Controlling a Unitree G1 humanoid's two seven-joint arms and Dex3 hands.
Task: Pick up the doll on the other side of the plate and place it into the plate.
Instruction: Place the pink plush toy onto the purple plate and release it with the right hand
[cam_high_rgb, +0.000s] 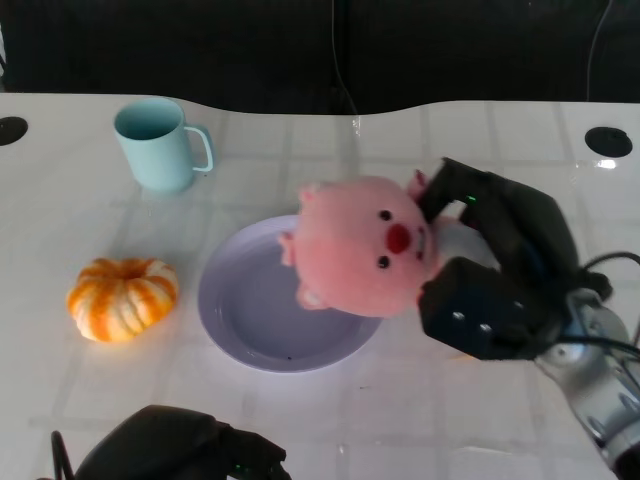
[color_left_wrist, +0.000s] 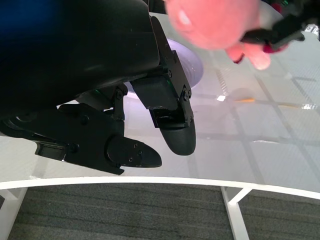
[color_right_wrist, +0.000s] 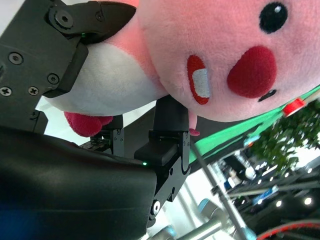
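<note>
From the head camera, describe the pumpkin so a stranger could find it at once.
Start at the lavender plate in the middle of the white table. Look toward the table's left side, below the pale blue mug. The small pumpkin sits there alone, the only ribbed thing striped orange and white.

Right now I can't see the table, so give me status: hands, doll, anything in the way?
Right hand grips pink doll, held over plate. Left hand open, low, near table edge. Nothing in the way.

Light blue mug (cam_high_rgb: 155, 143) stands upright at the far left of the white desk (cam_high_rgb: 300, 420), handle turned right. Orange-and-white pumpkin (cam_high_rgb: 122, 297) sits nearer on the left, well apart from the mug. Two round black holes in the desk's far corners.
</note>
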